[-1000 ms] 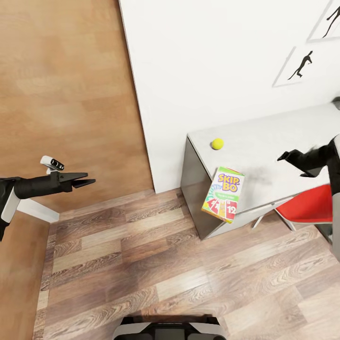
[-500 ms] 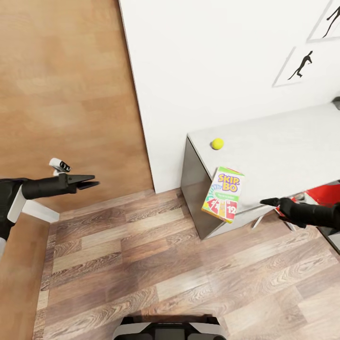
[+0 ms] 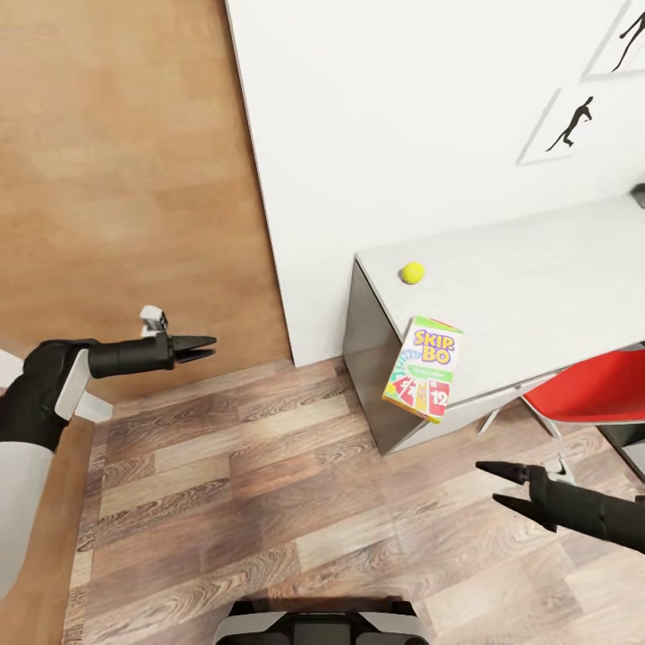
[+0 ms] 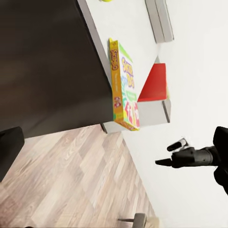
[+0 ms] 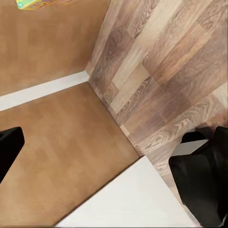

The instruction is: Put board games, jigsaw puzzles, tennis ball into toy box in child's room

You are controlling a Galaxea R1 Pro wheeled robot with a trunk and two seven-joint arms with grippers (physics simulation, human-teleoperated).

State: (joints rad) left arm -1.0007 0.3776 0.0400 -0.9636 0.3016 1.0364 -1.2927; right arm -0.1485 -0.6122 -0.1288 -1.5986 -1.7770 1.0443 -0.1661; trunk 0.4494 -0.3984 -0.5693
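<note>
On the pale table (image 3: 537, 269) a white-green-red SKIP-BO board game (image 3: 424, 368) lies at the near left corner, sticking out over the front edge. The small yellow-green tennis ball (image 3: 412, 272) rests behind it, near the wall. My left gripper (image 3: 211, 348) hovers open over the floor, well left of the table. The left wrist view faces the board game (image 4: 124, 85) edge-on. My right gripper (image 3: 488, 484) hangs open and empty above the floor, in front of the table. The toy box, jigsaw puzzles and bed are out of view.
A red chair (image 3: 596, 387) is tucked under the table, right of the game. A white wall with black silhouette pictures (image 3: 571, 125) runs behind the table. Wood plank floor (image 3: 269, 502) spreads in front of my base (image 3: 318, 623). A brown wall (image 3: 116, 179) stands on the left.
My right arm has swung from above the table down to the floor in front of the chair. The left gripper has drifted right, towards the table. The game and ball stayed put.
</note>
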